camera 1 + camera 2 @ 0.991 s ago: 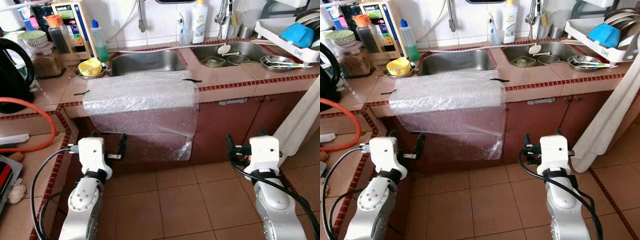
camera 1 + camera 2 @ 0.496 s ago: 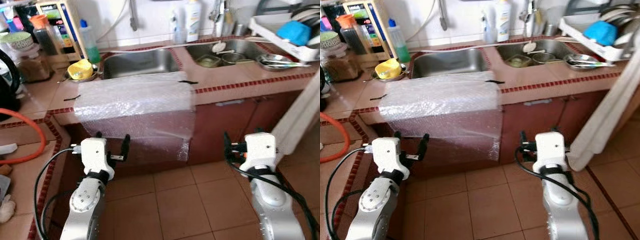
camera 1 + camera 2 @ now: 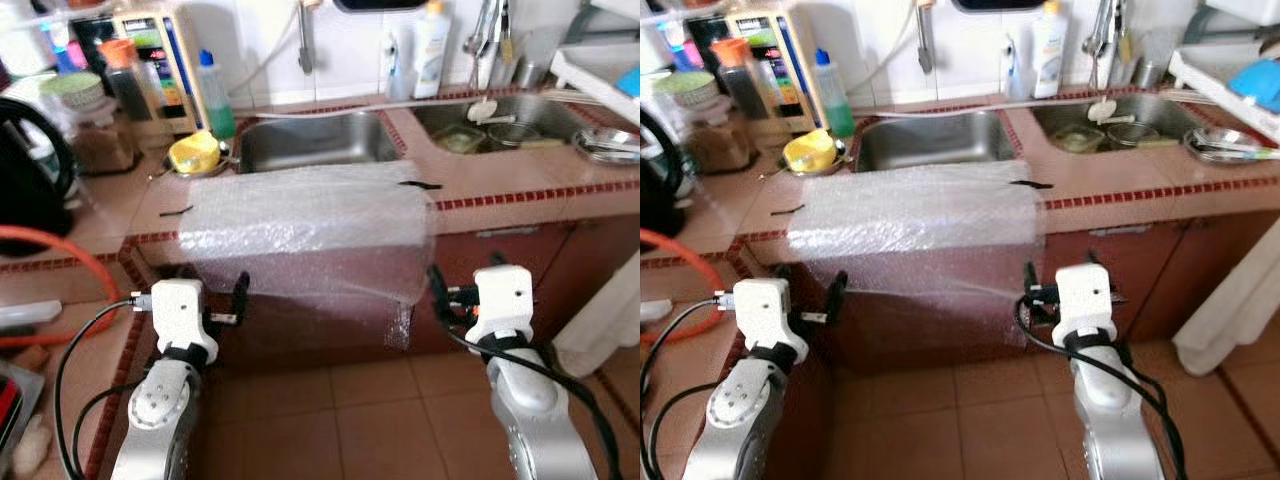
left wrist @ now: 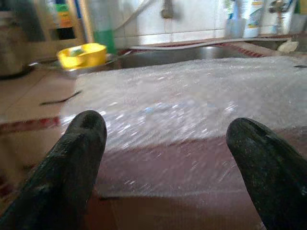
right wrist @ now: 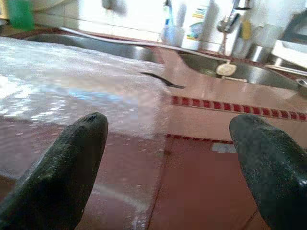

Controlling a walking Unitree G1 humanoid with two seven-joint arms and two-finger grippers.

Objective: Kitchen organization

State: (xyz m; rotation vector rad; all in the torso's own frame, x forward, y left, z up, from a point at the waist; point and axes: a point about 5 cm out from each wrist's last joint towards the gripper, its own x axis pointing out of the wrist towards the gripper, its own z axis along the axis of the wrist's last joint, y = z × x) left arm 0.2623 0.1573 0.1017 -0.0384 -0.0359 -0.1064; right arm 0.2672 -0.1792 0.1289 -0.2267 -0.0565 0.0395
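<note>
Left eye view: the camera has swung since a moment ago. Bubble wrap (image 3: 305,215) drapes over the table (image 3: 520,180) edge. Left hand (image 4: 163,158) and right hand (image 5: 168,167), both wide and empty, now sit nearer it, suggesting an approach.

Orange hose (image 3: 62,243) curls beside a black kettle (image 3: 28,165).

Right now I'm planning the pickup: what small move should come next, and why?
Probably ease both arms forward and up toward the clear bubble wrap sheet draped over the tiled counter edge. The left gripper and right gripper are open, level with its hanging part, and not touching it.
</note>
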